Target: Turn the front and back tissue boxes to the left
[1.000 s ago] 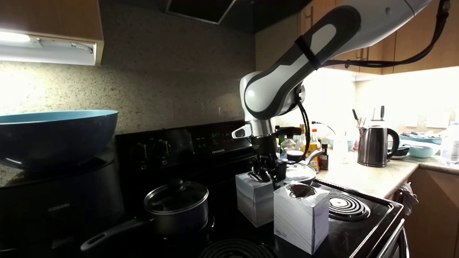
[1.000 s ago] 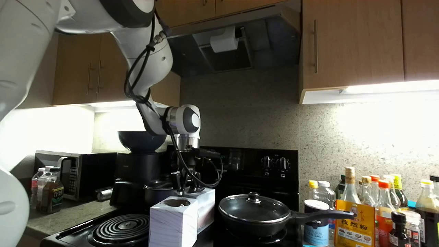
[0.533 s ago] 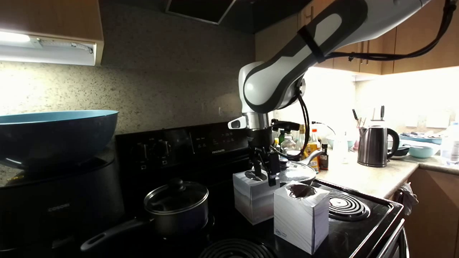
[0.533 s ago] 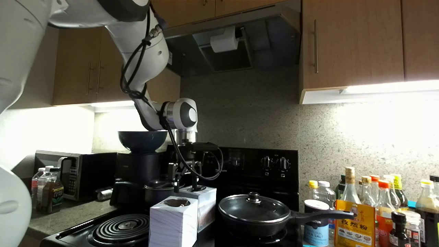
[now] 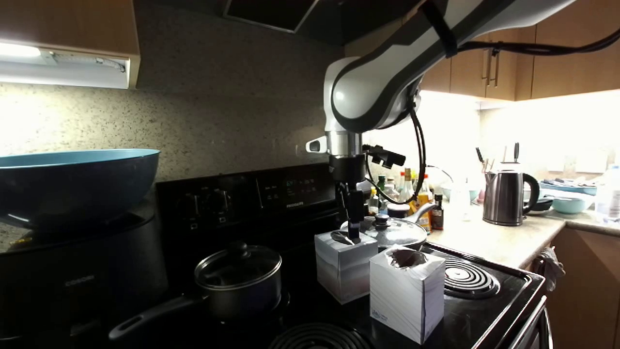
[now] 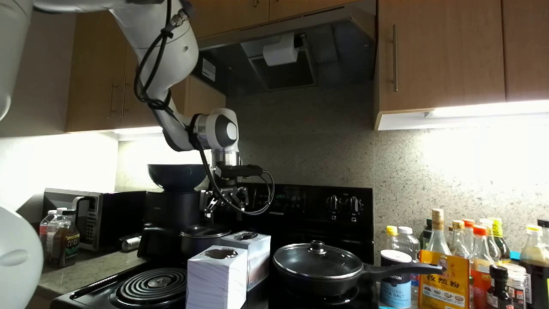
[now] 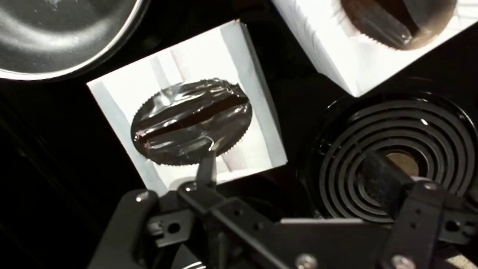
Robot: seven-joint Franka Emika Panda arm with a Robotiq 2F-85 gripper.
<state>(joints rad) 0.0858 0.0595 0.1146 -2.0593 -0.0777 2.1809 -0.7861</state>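
In the wrist view the gripper (image 7: 290, 160) stands at the bottom edge, its two fingers (image 7: 206, 170) spread wide, one left of centre, the other toward the right. In an exterior view the arm (image 5: 395, 72) slopes from the upper right of the frame down to a rounded joint (image 5: 356, 99) just right of centre; the wrist (image 5: 345, 144) hangs straight below it, and the fingers point down, seen nearly edge-on. In an exterior view a white section (image 6: 19, 240) of the arm fills the lower left corner; the rest slants from upper left to the wrist near mid-frame.
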